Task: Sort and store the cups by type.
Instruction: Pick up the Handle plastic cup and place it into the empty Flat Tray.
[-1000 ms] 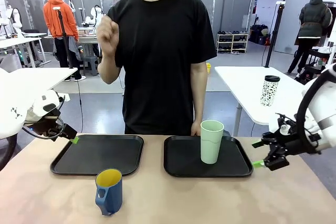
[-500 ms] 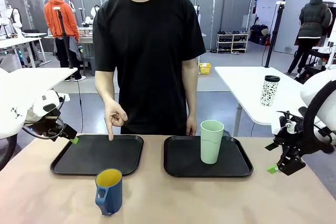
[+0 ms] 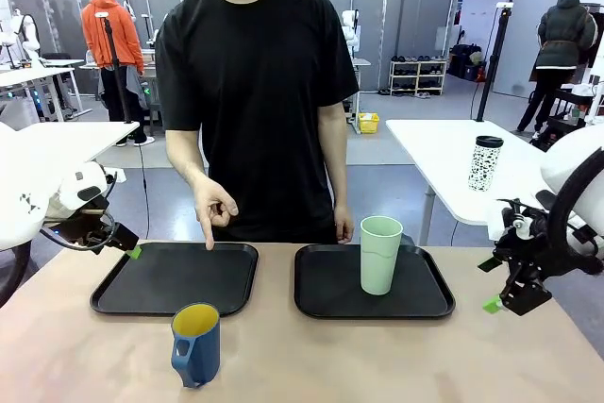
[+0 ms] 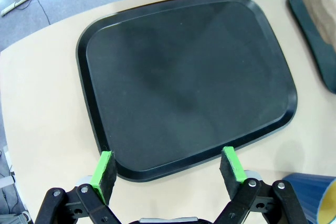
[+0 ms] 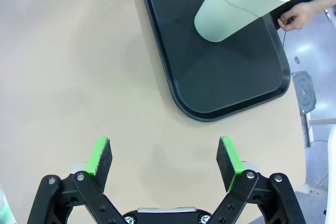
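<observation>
Person's hand (image 3: 215, 207) dropped to point at the empty tray (image 3: 170, 280), blue mug (image 3: 196, 344) still unsorted at its 6 o'clock, mint tumbler (image 3: 380, 254) already on the 3 o'clock tray (image 3: 321, 304), left gripper (image 4: 167, 153) and right gripper (image 5: 164, 142) both spread wide, holding nothing.

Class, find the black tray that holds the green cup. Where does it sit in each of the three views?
Front view: the tray lies right of centre, with the green cup upright on it.
Left wrist view: the tray is a dark strip at the right edge.
Right wrist view: the tray is at upper right, with the cup on it.
Shared landmark: the tan table beneath.
</observation>
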Controlling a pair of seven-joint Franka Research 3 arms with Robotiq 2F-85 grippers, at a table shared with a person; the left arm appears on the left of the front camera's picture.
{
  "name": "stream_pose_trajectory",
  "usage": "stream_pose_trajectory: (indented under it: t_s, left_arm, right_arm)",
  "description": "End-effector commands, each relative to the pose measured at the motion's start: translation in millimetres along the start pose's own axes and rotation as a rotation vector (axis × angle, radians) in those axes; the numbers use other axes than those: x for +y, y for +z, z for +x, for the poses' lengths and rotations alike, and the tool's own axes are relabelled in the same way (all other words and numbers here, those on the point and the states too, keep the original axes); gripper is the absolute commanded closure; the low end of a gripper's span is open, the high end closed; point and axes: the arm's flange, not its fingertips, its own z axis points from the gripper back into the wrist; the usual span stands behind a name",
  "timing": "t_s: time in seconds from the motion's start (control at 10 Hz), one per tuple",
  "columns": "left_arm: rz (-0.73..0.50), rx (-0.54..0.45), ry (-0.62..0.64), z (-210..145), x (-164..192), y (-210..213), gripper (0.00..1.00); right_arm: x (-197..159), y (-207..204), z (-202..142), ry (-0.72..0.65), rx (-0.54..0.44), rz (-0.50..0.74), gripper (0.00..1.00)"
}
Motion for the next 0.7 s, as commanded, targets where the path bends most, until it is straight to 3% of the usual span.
stream_pose_trajectory:
  t_s: [0.0, 0.2, 0.4, 0.6]
  left_arm:
    - [0.000, -0.003, -0.002, 1.3, -0.1, 0.8, 0.00]
    - [0.000, 0.000, 0.000, 0.0, 0.0, 0.0, 0.00]
    - [0.013, -0.049, -0.152, -1.6, 12.3, 9.8, 0.00]
    - [0.053, -0.016, -0.411, -11.4, 43.2, 32.2, 0.00]
  right_arm:
    - [-0.1, -1.2, -0.3, 0.002, 0.004, -0.013, 0.00]
    - [-0.1, -1.2, -0.3, 0.002, 0.004, -0.013, 0.00]
    - [-0.1, -1.2, -0.3, 0.002, 0.004, -0.013, 0.00]
    - [-0.1, -1.2, -0.3, 0.002, 0.004, -0.013, 0.00]
